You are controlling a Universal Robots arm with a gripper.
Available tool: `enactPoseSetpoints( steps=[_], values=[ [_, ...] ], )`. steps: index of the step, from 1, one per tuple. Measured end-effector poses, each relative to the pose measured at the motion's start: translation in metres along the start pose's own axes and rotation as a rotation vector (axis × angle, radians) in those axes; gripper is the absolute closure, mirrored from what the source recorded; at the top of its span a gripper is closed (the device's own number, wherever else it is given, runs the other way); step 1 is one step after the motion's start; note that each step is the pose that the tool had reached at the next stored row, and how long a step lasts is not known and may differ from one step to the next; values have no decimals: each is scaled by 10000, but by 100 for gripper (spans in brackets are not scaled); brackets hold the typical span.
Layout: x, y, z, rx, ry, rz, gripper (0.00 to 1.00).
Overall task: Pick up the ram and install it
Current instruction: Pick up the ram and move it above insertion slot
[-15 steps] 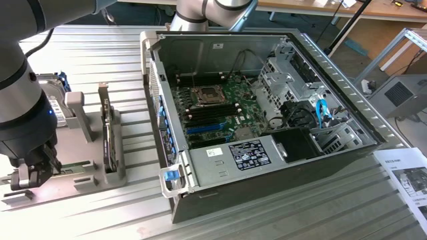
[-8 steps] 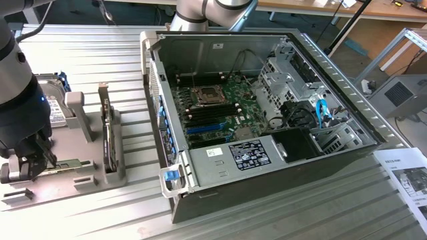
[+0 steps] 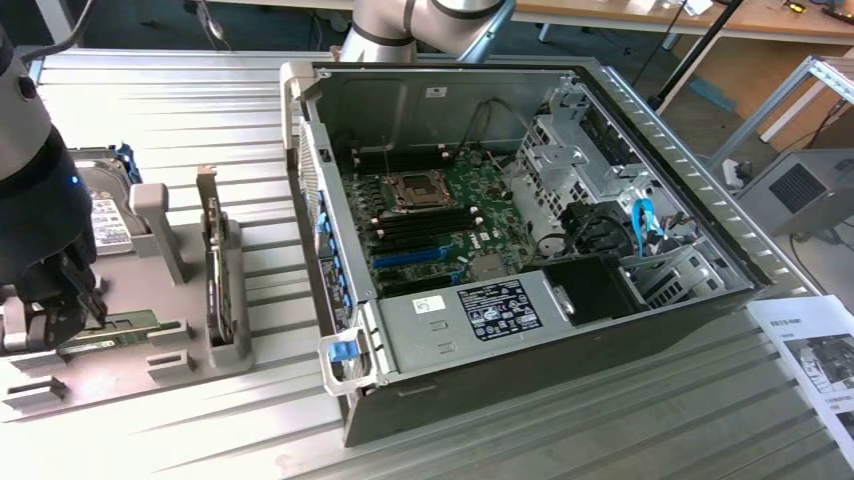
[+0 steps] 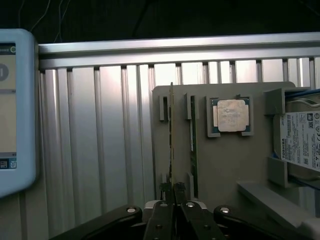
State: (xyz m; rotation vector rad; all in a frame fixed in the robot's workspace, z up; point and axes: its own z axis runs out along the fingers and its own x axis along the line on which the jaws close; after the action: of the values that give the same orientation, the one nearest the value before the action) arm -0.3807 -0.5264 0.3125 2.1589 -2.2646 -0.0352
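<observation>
Your gripper (image 4: 172, 190) is above the fixture tray (image 4: 225, 165), on the exterior view's left. The jaws are pinched almost fully together on the ram (image 4: 171, 135), a thin green board seen edge-on, with one black fingertip on each face of its near end. The ram stands on edge in line with the tray's slot posts. It has lifted clear of them.

Just beside it and parallel sits a second green stick (image 4: 193, 150) in its own slots.

The tray is a matte grey slab with raised blocky holders. Also in it:
- a square CPU (image 4: 232, 115) with a dull metal lid, in a framed pocket
- a silver boxy hard drive (image 4: 302, 140) with a white label
- an upright expansion card (image 3: 214, 265), standing on edge

The table (image 3: 200, 110) is ribbed aluminium with long parallel grooves, and it's reflective.

The PC case (image 3: 427, 105) lies open on the table beside the tray. It has sheet-steel walls, a green motherboard (image 3: 434, 215) with black slots, and a grey power supply (image 3: 454, 320) with a black label.

A printed sheet (image 3: 814, 365) lies at the exterior view's right. A wooden benchtop (image 3: 747, 18) is behind.
</observation>
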Motion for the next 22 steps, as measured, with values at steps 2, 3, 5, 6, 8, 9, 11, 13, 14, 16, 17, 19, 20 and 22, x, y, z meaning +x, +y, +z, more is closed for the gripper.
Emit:
enactPoseSetpoints(
  steps=[2,3,5,6,8,9,11,13,14,16,17,19,20,22],
  values=[
    [0,1,-32,0,-1,0,88],
    [0,1,-43,0,0,0,88],
    [-1,3,-116,0,0,0,88],
    [-1,4,-137,0,0,0,88],
    [-2,6,-238,0,0,0,88],
    [-2,7,-278,0,0,0,88],
    [-2,8,-318,0,-1,0,88],
    [-2,9,-349,0,-1,0,88],
    [-2,9,-364,0,0,0,88],
    [-3,10,-396,-1,0,0,88],
    [-3,10,-411,0,0,0,88],
    [-3,11,-444,0,0,0,88],
    [-3,12,-459,0,-1,0,88],
    [-3,12,-495,1,-1,0,88]
  ],
)
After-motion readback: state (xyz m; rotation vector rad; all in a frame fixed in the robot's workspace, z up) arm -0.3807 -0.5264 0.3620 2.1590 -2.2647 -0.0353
